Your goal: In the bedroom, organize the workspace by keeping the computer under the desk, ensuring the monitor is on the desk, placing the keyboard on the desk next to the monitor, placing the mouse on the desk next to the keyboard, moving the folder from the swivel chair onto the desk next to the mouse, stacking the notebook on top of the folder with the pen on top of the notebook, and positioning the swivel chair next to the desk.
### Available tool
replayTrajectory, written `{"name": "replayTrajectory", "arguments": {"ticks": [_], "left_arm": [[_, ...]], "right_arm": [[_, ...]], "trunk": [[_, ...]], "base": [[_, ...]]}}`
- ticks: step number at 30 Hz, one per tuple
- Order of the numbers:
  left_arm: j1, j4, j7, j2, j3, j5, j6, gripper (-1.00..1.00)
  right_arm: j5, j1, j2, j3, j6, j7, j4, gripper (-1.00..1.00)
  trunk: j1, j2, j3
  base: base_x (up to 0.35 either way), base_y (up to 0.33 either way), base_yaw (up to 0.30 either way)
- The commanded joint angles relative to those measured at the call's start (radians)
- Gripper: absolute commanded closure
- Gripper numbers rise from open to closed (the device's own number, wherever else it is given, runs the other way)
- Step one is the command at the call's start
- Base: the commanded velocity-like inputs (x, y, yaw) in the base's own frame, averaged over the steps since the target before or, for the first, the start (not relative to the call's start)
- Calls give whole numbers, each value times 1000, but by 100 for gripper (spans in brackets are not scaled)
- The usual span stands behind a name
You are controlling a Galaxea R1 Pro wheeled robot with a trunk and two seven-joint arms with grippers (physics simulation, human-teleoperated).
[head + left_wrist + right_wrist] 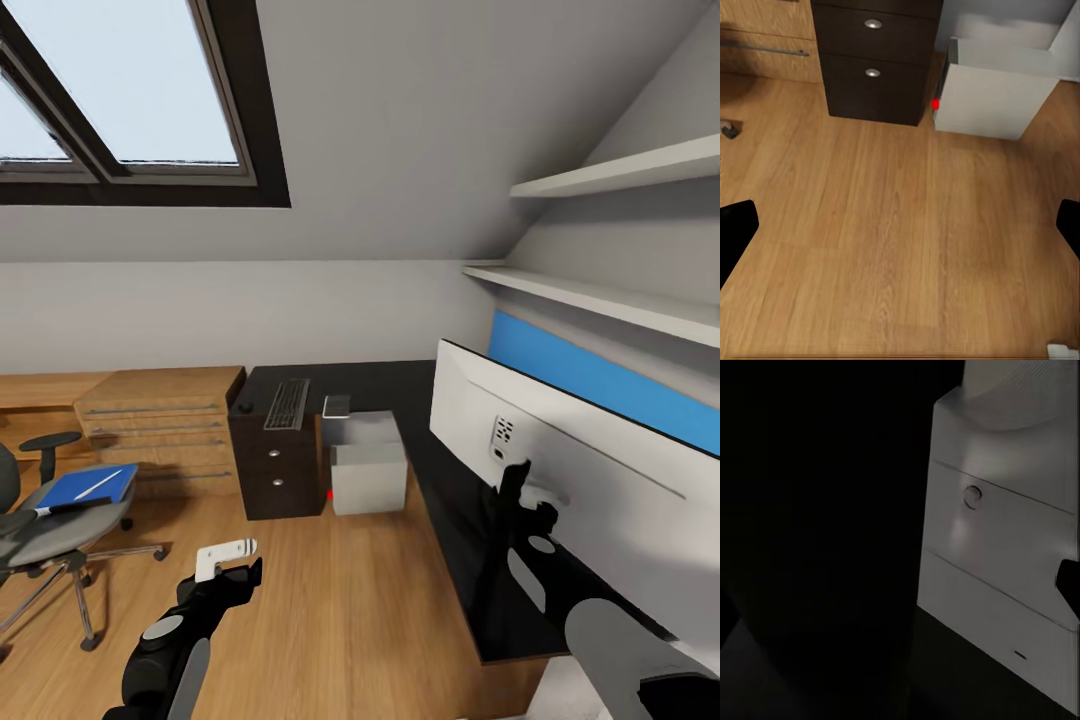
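The monitor (pixel 560 450) stands on the black desk (pixel 390 385) with its pale grey back (pixel 997 540) towards me. My right gripper (pixel 528 488) is close against that back, open, and one fingertip (pixel 1069 585) shows at the picture's edge. The keyboard (pixel 287 403) lies on the desk's far section, with the small black mouse (pixel 243 408) to its left and a grey notebook (pixel 337 405) to its right. The computer (pixel 368 465) (pixel 994 94) stands on the floor in the desk's inner corner. The blue folder (pixel 88 487) lies on the swivel chair (pixel 45 540), the white pen (pixel 98 484) on it. My left gripper (pixel 228 566) (pixel 900 225) hangs open over bare floor.
A light wood chest (pixel 160 420) stands left of the desk's dark drawer unit (pixel 275 470) (pixel 874 60). Two wall shelves (pixel 610 175) hang above the desk's blue back panel (pixel 600 385). A skylight (pixel 120 90) sits in the sloped wall. Wood floor (pixel 330 610) stretches between chair and desk.
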Motion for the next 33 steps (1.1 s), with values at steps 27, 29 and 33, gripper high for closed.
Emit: {"name": "replayTrajectory", "arguments": {"ticks": [27,29,33], "left_arm": [[-1,-2,9,0,-1,10,5,-100],[-1,-2,9,0,-1,10,4,-100],[-1,-1,9,0,-1,10,4,-100]], "right_arm": [[-11,0,-1,6,-5,-5,2,-100],[-11,0,-1,6,-6,-5,3,-100],[-11,0,-1,6,-6,-3,4,-100]], "trunk": [[0,-1,-2],[0,-1,-2],[0,-1,-2]], "base": [[-103,-3,0],[-270,-149,0],[-206,-250,0]]}}
